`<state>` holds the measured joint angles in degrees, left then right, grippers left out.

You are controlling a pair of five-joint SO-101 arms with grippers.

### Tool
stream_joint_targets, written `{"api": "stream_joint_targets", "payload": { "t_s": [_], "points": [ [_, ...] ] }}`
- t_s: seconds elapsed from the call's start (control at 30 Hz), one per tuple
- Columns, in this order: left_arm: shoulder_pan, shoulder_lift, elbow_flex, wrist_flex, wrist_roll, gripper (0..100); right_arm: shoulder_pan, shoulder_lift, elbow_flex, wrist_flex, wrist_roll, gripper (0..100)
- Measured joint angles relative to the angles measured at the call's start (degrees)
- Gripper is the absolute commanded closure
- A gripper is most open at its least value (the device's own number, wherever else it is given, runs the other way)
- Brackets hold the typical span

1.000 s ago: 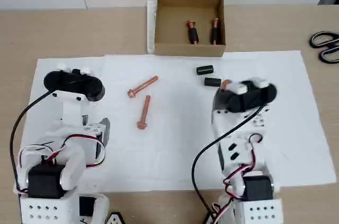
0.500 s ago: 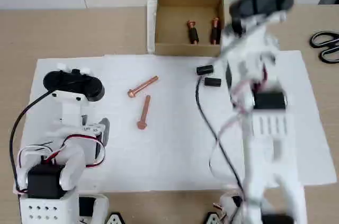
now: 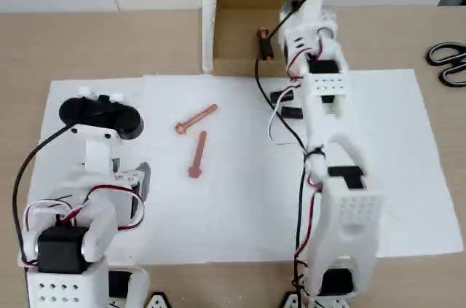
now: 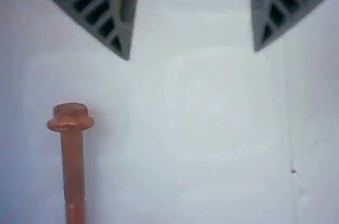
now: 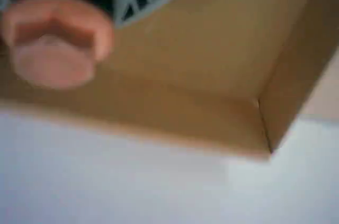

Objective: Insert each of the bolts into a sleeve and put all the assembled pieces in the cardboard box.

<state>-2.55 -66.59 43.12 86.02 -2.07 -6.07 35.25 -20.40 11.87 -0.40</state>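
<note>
Two loose bolts (image 3: 196,119) are lying on the white paper (image 3: 240,206), well short of the cardboard box (image 3: 233,9). Two black sleeves (image 3: 290,112) are sitting just before the box's front wall. We are showing the right gripper (image 3: 298,13) hanging over the box, closed on an assembled piece (image 5: 55,49), while the left gripper (image 4: 192,46) is gaping wide and holding nothing. We are judging the bolts rigid, light and prone to rolling, best pinched mid-shank.
</note>
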Motion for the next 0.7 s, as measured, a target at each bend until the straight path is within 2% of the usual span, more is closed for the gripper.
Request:
{"api": "stream_joint_targets", "payload": {
  "t_s": [0.17,0.37,0.7],
  "points": [
    [0.0,0.0,0.0,0.0,0.0,86,-1.4,9.8,-6.0,-0.2,0.0,96.6],
    [0.0,0.0,0.0,0.0,0.0,86,-2.5,15.1,-9.7,-0.2,0.0,79.5],
    [0.0,0.0,0.0,0.0,0.0,86,-2.3,15.2,-11.7,-1.1,0.0,78.6]
  ]
}}
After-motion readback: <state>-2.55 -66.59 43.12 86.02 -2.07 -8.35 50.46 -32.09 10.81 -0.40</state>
